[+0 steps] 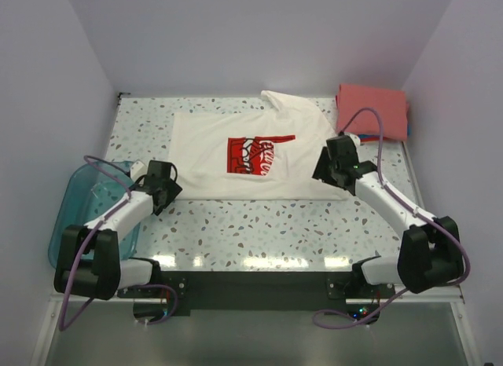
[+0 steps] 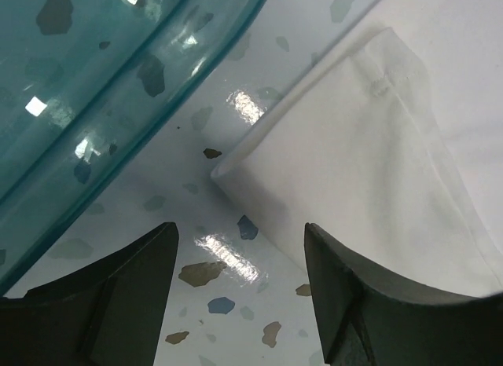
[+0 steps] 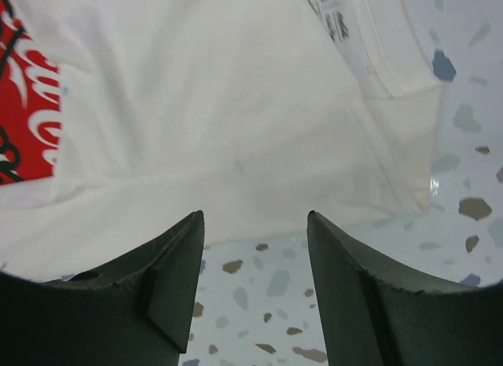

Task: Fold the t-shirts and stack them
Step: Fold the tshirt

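beside t-shirt edge, left end effector

No legible text anywhere. Cream t-shirt: red-and-white chest print, white looping strokes on red that may be script; unreadable from overhead and from the right wrist view. Neck label at the collar: dark printed lines, too small to read.

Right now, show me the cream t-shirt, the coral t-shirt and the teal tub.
cream t-shirt (image 1: 259,155): top external view, on its red chest print.
coral t-shirt (image 1: 372,108): top external view, middle of the folded cloth.
teal tub (image 1: 78,195): top external view, on its left side.
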You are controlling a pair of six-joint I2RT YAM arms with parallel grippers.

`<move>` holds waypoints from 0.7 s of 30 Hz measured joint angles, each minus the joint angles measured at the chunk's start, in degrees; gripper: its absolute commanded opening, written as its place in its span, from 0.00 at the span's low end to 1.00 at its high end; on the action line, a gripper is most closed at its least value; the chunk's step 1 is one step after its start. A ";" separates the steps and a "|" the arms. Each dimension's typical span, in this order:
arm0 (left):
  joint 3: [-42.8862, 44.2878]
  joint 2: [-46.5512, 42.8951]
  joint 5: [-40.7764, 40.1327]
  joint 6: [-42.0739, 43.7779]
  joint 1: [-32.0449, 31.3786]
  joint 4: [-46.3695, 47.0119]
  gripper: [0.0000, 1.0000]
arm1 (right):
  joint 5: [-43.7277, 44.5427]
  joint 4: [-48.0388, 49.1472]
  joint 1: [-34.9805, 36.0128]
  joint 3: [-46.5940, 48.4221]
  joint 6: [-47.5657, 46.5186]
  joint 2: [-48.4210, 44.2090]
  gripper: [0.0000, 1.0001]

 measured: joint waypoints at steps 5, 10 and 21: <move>-0.55 0.31 -0.81 -0.83 -0.13 0.22 0.67 | -2.78 -2.38 -4.68 -9.35 2.58 -4.15 0.58; -0.55 2.89 -1.66 -0.83 -0.42 1.97 0.65 | -3.19 -2.36 -8.59 -13.16 3.58 -6.08 0.60; 1.07 7.43 -5.64 -0.59 -0.48 6.25 0.60 | -6.45 2.86 -16.33 -14.88 3.56 2.19 0.60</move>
